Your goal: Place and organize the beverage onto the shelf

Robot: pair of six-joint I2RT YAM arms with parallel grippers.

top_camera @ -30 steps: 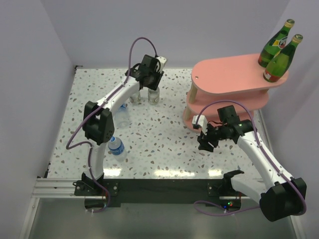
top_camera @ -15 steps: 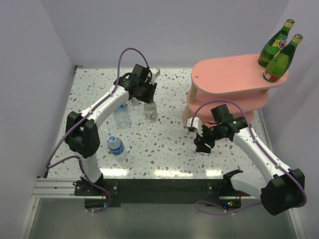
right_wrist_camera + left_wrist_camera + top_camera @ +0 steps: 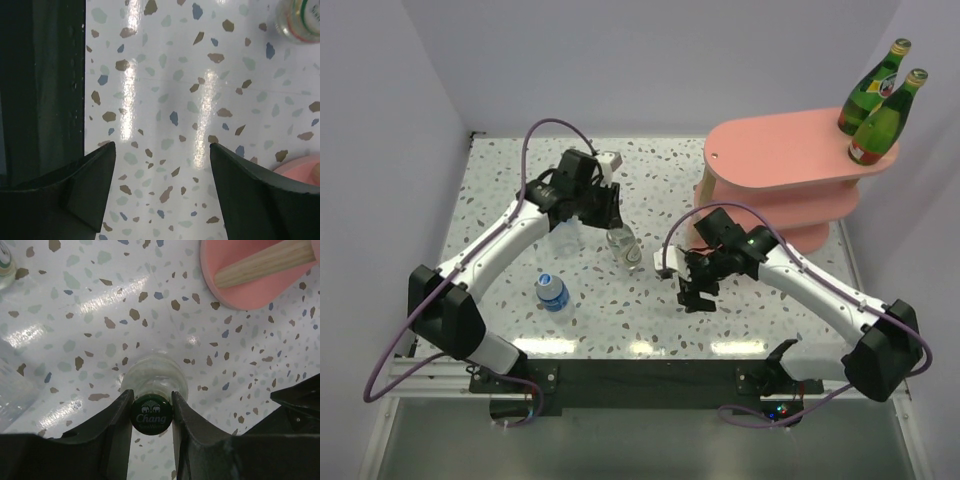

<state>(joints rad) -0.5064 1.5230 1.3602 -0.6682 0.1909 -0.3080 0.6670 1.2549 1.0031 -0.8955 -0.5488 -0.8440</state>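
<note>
My left gripper (image 3: 611, 218) (image 3: 151, 401) is shut on the dark green cap (image 3: 151, 415) of a clear glass bottle (image 3: 626, 249) (image 3: 155, 376), held tilted over the table's middle. My right gripper (image 3: 695, 292) (image 3: 162, 150) is open and empty just right of that bottle, whose base shows in the right wrist view (image 3: 300, 18). The pink shelf (image 3: 782, 150) stands at the back right, with two dark green bottles (image 3: 873, 88) (image 3: 887, 118) on its top tier's right end. One blue-labelled bottle (image 3: 552, 292) stands front left. Another plastic bottle (image 3: 566, 236) stands under my left arm. The second green-capped bottle is mostly hidden.
The shelf's lowest board and a wooden post (image 3: 260, 262) show in the left wrist view, and its edge (image 3: 300, 171) in the right wrist view. The dark front rail (image 3: 640, 378) runs along the near table edge. Walls close in left, back and right.
My left gripper has carried the green-capped bottle from the back of the table towards the middle front. My right arm has swung left from the shelf towards that bottle, still open.
</note>
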